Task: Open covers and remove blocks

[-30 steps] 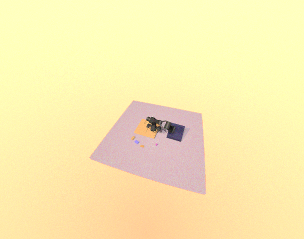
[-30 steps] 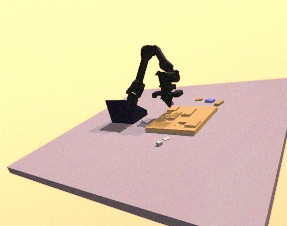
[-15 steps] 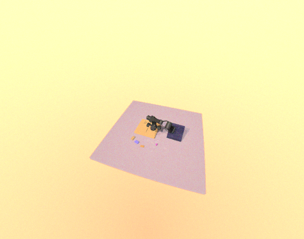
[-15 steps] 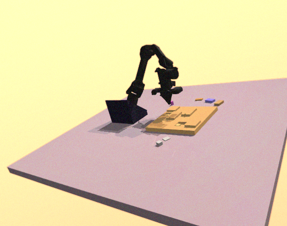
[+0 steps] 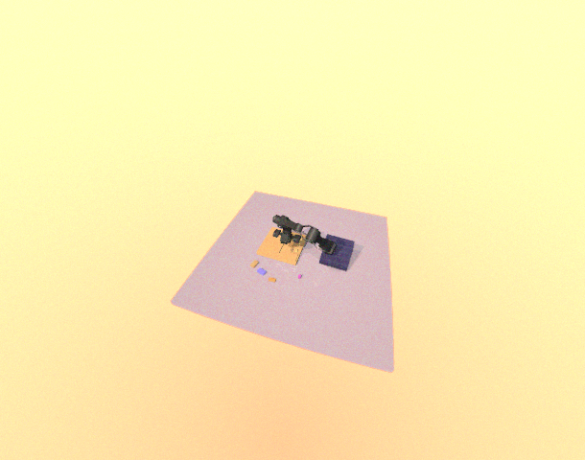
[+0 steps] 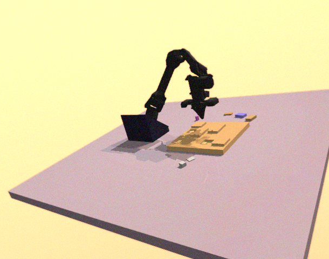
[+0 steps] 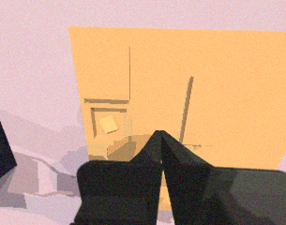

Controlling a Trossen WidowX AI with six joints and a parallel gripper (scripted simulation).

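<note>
The orange puzzle board [image 5: 272, 245] [image 6: 231, 134] [image 7: 227, 70] lies flat on the table beside the arm's dark base [image 5: 337, 253] [image 6: 142, 128]. My gripper [image 6: 201, 115] [image 7: 158, 134] [image 5: 285, 238] is shut and empty, hanging above the inner part of the board. In the wrist view an open well holds a pale yellow block [image 7: 109, 124], a little left of my fingertips, with its cover [image 7: 106, 75] slid away beyond it. Raised covers [image 6: 216, 128] show on the board. Off the board lie a blue block [image 5: 261, 271] [image 6: 240, 114], two orange blocks [image 5: 254, 263] [image 6: 250, 117] [image 5: 271, 279] [image 6: 227, 113] and a magenta block [image 5: 299, 275] [image 6: 197, 118].
Two small white blocks [image 6: 182, 164] [image 6: 191, 158] lie on the table [image 6: 242, 195] in front of the board. The table's edges are far from the board on all sides.
</note>
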